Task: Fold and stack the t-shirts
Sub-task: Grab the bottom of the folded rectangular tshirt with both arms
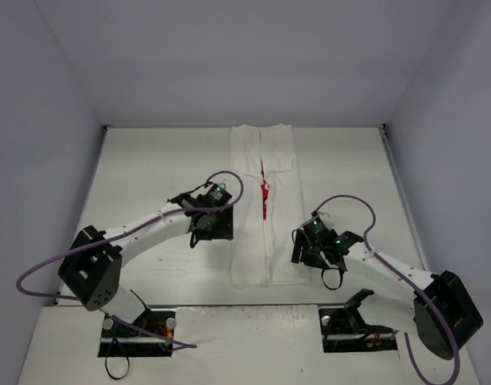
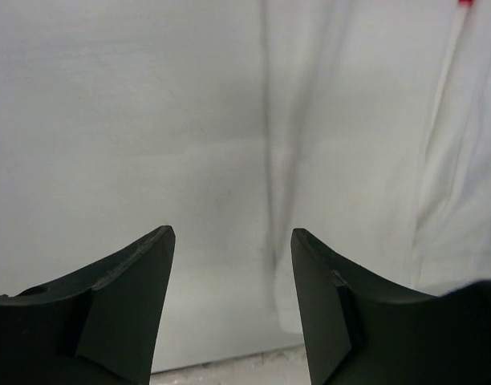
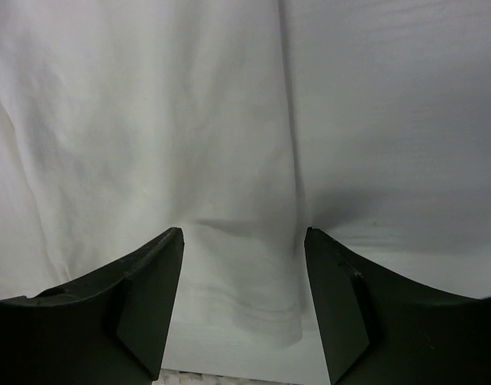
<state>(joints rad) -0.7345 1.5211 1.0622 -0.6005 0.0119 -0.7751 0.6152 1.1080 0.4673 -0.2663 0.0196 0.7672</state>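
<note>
The thin white short-sleeved cotton t-shirt (image 1: pixel 249 241) is the reference. It lies flat on the pale bench (image 1: pixel 149 176) as a long narrow strip. Both sides are folded inward to a centre seam, and its length runs near to far.

Nearest, the black two-finger right end effector (image 3: pixel 243 237) hangs over the t-shirt's near right corner, by the hem. Its jaws are released, with nothing between them. Further on, the black two-finger left end effector (image 2: pixel 233 237) sits just beside the t-shirt's left edge, about mid-length, likewise released and empty. Beyond that, a sliver of the red printed graphic (image 1: pixel 265 196) shows in the seam.

Judgement: the lengthwise folds appear complete, and the crosswise fold is still to come. The next move calls for each end effector to pinch a near hem corner through all layers. Both then lift together and carry the hem toward the far end without dragging the strip.
</note>
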